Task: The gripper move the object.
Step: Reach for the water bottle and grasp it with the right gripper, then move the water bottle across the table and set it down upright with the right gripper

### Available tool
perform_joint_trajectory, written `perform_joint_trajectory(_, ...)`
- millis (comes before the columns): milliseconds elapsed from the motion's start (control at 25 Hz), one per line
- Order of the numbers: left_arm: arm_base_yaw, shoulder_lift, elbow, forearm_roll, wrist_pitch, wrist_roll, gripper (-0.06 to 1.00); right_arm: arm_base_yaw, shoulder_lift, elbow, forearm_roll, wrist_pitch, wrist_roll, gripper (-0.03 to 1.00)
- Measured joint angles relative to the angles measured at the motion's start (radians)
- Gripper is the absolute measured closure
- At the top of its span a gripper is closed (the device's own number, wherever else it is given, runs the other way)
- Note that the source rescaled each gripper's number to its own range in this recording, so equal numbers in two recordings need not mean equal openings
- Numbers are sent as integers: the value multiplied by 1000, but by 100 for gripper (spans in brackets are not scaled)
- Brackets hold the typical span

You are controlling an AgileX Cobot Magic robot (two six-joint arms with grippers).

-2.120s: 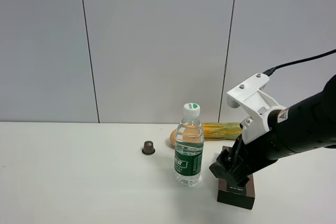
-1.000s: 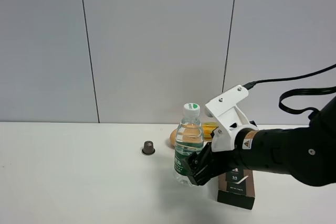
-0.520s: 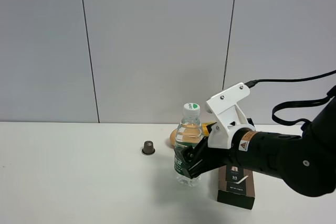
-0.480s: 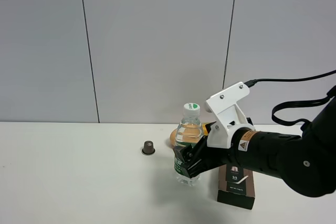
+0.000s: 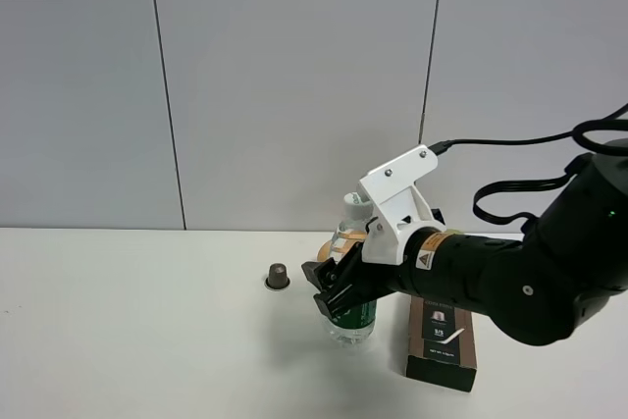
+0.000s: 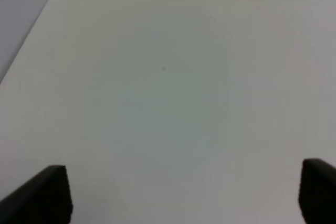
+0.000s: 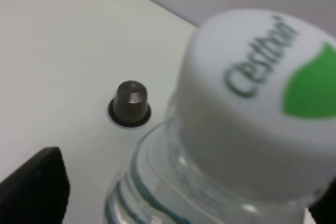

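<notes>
The clear water bottle (image 5: 354,325) with a green label stands upright on the white table (image 5: 147,340), right of centre. Its white cap fills the right wrist view (image 7: 252,103). My right gripper (image 5: 325,292), black with a white bracket on top, reaches in from the right at the bottle's mid-height. Its jaws stand on either side of the bottle, and one finger (image 7: 37,187) shows a gap to the bottle's side. My left gripper (image 6: 184,195) is open over bare table and does not show in the exterior view.
A dark brown box (image 5: 443,340) lies just right of the bottle, under my right arm. A small dark capsule (image 5: 279,276) sits left of the bottle, also in the right wrist view (image 7: 129,103). An orange-yellow item (image 5: 334,245) lies behind the bottle, mostly hidden.
My right gripper has moved left from over the brown box to the bottle, and its jaws now straddle the bottle. The bottle stands where it was.
</notes>
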Motion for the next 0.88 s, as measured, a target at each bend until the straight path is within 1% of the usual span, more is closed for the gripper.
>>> perform_joint_trajectory(80, 0, 0, 0, 0, 0, 0, -6, 0, 8, -1, 0, 7, 0, 2)
perform_joint_trajectory(240, 0, 0, 0, 0, 0, 0, -6, 0, 12, -1, 0, 23, 0, 21)
perform_joint_trajectory(320, 0, 0, 0, 0, 0, 0, -6, 0, 12, -1, 1, 24, 0, 35)
perform_joint_trajectory(440, 0, 0, 0, 0, 0, 0, -6, 0, 12, -1, 2, 27, 0, 67)
perform_joint_trajectory(520, 0, 0, 0, 0, 0, 0, -6, 0, 12, -3, 3, 27, 0, 86)
perform_joint_trajectory(560, 0, 0, 0, 0, 0, 0, -6, 0, 12, -5, 2, 27, 1, 91)
perform_joint_trajectory(880, 0, 0, 0, 0, 0, 0, -6, 0, 12, -5, 1, 25, 1, 92)
